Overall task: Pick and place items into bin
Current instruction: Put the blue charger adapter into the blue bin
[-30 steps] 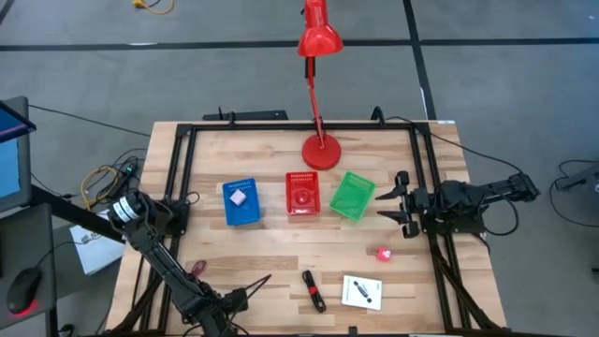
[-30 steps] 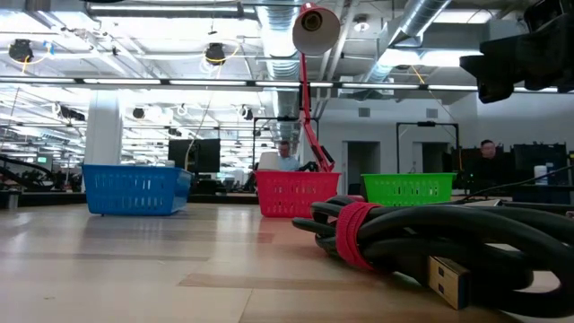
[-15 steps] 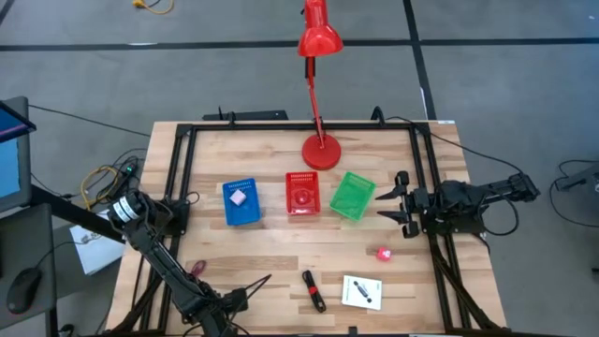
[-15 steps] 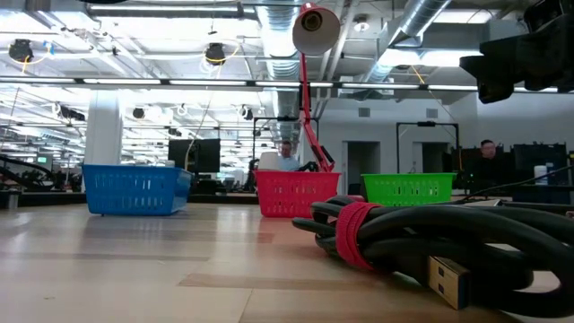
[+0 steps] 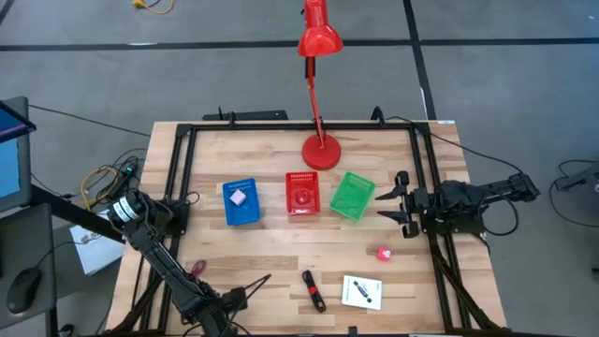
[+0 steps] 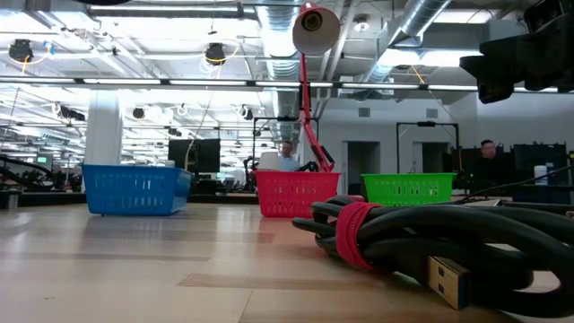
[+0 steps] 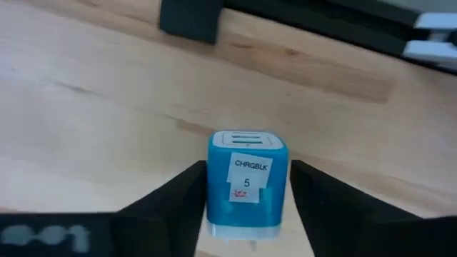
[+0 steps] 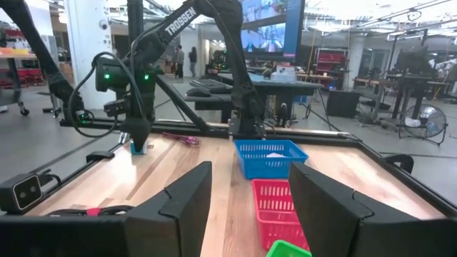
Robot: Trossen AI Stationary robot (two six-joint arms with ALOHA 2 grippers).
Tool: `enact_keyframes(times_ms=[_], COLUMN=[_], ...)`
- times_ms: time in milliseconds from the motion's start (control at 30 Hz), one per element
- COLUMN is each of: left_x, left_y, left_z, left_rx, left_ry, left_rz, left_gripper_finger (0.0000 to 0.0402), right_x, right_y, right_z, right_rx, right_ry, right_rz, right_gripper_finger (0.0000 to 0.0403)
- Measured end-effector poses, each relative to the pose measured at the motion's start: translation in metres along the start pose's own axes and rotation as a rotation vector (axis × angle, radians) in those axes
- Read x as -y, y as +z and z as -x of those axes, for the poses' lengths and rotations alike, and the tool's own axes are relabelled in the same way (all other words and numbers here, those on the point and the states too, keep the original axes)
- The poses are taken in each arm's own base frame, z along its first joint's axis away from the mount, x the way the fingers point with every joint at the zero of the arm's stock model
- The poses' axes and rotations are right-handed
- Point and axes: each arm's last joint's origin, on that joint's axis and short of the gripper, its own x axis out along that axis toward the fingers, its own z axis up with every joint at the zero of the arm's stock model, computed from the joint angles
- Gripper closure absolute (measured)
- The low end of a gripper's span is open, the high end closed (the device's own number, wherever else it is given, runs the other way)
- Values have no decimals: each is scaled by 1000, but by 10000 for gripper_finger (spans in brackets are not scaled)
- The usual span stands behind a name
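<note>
Blue charger cube (image 7: 247, 183) clamped between our left gripper (image 7: 246, 207) fingers, at the table's front-left, well apart from the blue bin (image 5: 241, 202) | pink cube (image 5: 238, 197) inside that bin | right gripper (image 5: 398, 203) part open, empty, beside the green bin (image 5: 353, 196), third along from the blue one.

Overhead, table-level, two wrist views
</note>
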Motion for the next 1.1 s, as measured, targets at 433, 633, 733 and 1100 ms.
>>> enact_keyframes(times_ms=[433,633,733,1100], left_x=[-2,-2,-3,-3], left_y=[-1,-1,-1,-3], left_z=[0,0,0,0], left_rx=[1,-1,-4,-31], left_ry=[8,12,22,36], left_rz=[17,-19,-20,0], left_gripper_finger=[198,198,198,198], right_x=[0,0,0,0], right_y=[0,0,0,0], right_z=[0,0,0,0], right_rx=[0,0,0,0], right_ry=[0,0,0,0], right_rz=[0,0,0,0], right_gripper_finger=[222,220,222,221])
